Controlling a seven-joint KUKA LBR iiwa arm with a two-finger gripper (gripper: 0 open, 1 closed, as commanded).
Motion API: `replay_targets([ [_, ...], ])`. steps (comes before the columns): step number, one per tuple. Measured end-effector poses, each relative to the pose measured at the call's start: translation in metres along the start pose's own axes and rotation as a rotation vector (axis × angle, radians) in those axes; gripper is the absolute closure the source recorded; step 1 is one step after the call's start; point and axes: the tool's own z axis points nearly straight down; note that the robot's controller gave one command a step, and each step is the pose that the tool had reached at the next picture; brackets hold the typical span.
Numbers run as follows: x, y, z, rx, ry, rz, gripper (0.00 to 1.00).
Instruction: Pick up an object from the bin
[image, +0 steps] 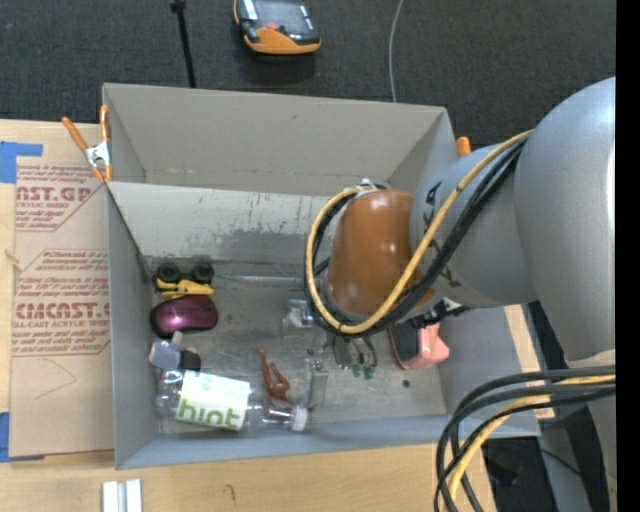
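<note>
Bottle: clear bottle (215, 405) with a green "hint" label lies on its side along the near wall, cap toward the gripper.
Curl: red-brown curled piece (272, 375) sits just left of the gripper and is my likeliest pick.
Gripper (318, 372): low over the bin floor; I cannot tell how far it is open or whether it holds anything.
Approach: I would centre over the curl and come straight down, clear of the bottle cap.
Far side: purple mouse (185, 316) and yellow toy car (185, 280) are clear of the curl, so I ignore them.

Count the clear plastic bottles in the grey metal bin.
1. The clear plastic bottle with a white, green-lettered label lies on its side in the grey metal bin's lower-left corner. The robot arm covers the right part, so another may be hidden.
</note>
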Motion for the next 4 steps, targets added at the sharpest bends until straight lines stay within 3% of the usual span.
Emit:
replay_targets([
  [1, 0.006, -0.001, 0.024, -0.001, -0.006, 0.077, 0.00],
  [2, 0.016, 0.015, 0.031, 0.000, -0.001, -0.004, 0.00],
  [3, 0.023, 0.023, 0.033, 0.001, 0.006, -0.006, 1.00],
  [4, 0.023, 0.023, 0.033, 0.001, 0.006, -0.006, 1.00],
])
